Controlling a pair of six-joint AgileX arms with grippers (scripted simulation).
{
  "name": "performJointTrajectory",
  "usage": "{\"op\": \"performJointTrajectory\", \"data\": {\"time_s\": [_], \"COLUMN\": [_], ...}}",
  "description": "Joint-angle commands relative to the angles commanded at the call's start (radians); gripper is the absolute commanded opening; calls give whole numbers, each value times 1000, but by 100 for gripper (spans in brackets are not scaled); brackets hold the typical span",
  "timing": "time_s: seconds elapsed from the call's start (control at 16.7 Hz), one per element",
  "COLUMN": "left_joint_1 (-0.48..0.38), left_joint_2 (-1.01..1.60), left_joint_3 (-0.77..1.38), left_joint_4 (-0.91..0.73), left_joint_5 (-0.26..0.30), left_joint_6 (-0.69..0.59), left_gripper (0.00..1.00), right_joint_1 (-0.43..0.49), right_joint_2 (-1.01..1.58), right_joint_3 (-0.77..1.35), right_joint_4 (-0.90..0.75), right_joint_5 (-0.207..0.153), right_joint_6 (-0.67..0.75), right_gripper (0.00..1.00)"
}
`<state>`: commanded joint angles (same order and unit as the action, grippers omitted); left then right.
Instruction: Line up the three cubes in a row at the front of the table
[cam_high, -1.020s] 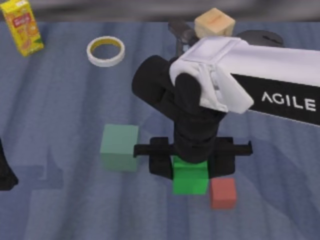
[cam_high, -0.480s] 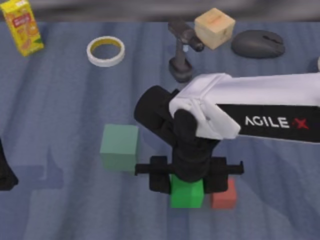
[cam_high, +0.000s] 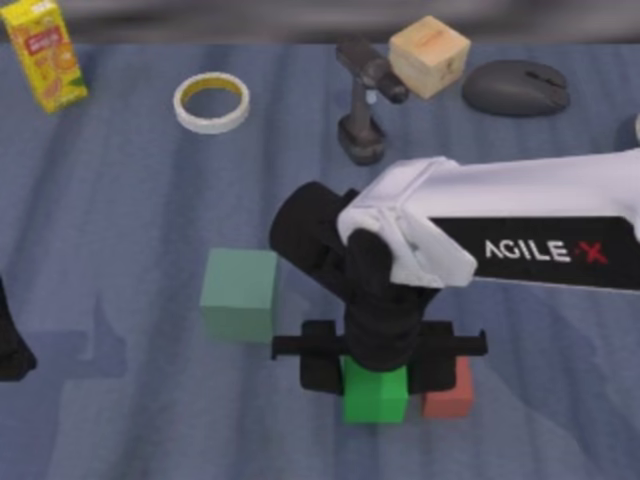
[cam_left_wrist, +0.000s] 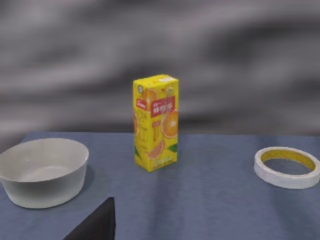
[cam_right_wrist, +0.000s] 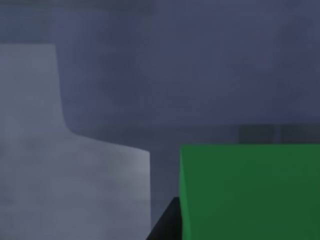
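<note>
Left wrist view, white bowl (cam_left_wrist: 42, 170) unfilled, juice carton (cam_left_wrist: 155, 122) beside

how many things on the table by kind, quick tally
cubes: 4 (teal, green, red, wooden)
juice cartons: 1
tape rolls: 1
mice: 1
bowls: 1
scanners: 1
total: 9

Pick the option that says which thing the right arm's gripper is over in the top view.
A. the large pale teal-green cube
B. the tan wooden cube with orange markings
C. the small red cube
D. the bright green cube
D. The right gripper sits directly over the bright green cube, its black body covering the cube's far part; the small red cube lies just beside it.
</note>
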<state>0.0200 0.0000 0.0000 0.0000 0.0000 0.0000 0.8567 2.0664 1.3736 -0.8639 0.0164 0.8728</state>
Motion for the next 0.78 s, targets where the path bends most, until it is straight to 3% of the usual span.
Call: {"op": "performJointTrajectory", "data": {"time_s": [0.6,0.78], "left_joint_1": [0,0], "left_joint_2": [0,0], "left_joint_3": [0,0], "left_joint_4": [0,0], "left_joint_5": [0,0], "left_joint_6": [0,0], "left_gripper": [100,100], "right_joint_1": [0,0], "right_joint_2": [0,0], "right_joint_3": [0,0], "right_joint_4": [0,0], "right_joint_5": [0,0], "right_joint_6": [0,0], "right_gripper": [98,100]}}
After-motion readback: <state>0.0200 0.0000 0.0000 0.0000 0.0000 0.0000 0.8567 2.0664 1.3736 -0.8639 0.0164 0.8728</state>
